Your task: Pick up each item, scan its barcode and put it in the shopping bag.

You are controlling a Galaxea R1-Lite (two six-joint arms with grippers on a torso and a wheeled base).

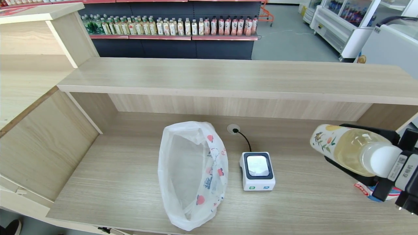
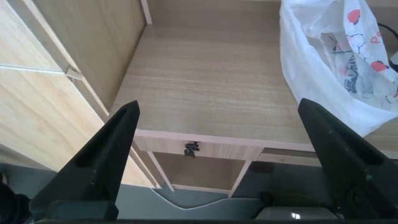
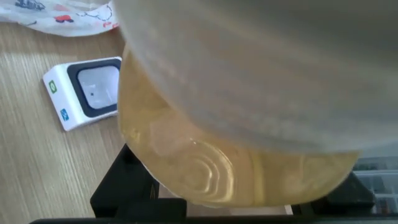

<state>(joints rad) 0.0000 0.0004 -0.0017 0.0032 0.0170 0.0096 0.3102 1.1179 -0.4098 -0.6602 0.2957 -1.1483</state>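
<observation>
Bottle (image 1: pixel 339 143) first, where is it? (K)
Up off the counter (image 1: pixel 114 182) at its right end, gripped by the right gripper (image 1: pixel 362 150). (M)
Grip state? (K)
Black fingers (image 1: pixel 369 130) clamped on either side of the bottle body. The right wrist view shows the bottle (image 3: pixel 236 155) close up, with pale yellow liquid inside. (M)
Orientation? (K)
Lying nearly on its side. The white cap points to the robot's right and the base points left toward the scanner (image 1: pixel 257 170). It has a floral label near the base. It's well apart from the scanner, not over it. (M)
Anything under it? (K)
A red, white and blue item (image 1: pixel 362 189) lies on the counter below the gripper, mostly hidden. Can't tell what it is. (M)
Scanner? (K)
White box with a dark-framed window facing up, mid counter. A black cable (image 1: pixel 244 139) runs from it to a round hole (image 1: pixel 233 129) behind. The wrist view shows it too (image 3: pixel 87 93). (M)
Bag? (K)
The bag (image 1: pixel 192 173) is white plastic with red prints, mouth open, just beside the scanner on its left. (M)
Left gripper? (K)
The left gripper (image 2: pixel 217 112) has its fingers spread wide and grips nothing. It hangs over the counter's near edge, with the bag (image 2: pixel 336 68) off to one side. (M)
Background? (K)
A drinks shelf (image 1: pixel 169 26) stands behind the counter. (M)
</observation>
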